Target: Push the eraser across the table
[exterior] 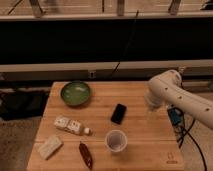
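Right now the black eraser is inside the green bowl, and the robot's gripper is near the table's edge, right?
No. The camera view shows the eraser lying flat on the table, apart from the green bowl, not inside it. The gripper is near the table's edge, not touching the eraser.

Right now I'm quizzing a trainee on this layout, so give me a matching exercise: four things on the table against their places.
Things: 1 eraser; 2 green bowl; 3 cup; 4 pale block.
Places: A far left part of the table; B near left corner; C about the middle; D just nearer the camera than the eraser.
Pairs: 1-C, 2-A, 3-D, 4-B.
The pincer hangs over the table's right side, right of the eraser.
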Action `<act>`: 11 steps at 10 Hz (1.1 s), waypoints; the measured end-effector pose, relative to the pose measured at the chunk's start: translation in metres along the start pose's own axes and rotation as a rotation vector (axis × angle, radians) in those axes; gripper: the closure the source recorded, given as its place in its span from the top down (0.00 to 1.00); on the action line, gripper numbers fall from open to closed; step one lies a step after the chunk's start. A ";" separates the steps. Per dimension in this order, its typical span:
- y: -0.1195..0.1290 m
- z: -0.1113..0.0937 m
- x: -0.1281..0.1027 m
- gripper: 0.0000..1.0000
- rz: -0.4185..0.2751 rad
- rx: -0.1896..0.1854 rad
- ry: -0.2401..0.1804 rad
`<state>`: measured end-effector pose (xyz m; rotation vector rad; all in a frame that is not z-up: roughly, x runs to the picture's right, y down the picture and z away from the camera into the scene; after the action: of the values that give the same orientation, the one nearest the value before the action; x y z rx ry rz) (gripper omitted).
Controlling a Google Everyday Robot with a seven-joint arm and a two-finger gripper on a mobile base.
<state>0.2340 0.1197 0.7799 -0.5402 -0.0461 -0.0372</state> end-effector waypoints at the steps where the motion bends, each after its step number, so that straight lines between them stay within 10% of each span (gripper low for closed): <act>1: -0.001 0.001 -0.001 0.80 -0.002 0.000 -0.002; 11: -0.002 0.019 -0.008 0.80 -0.021 -0.007 -0.016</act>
<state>0.2248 0.1274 0.7969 -0.5469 -0.0670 -0.0538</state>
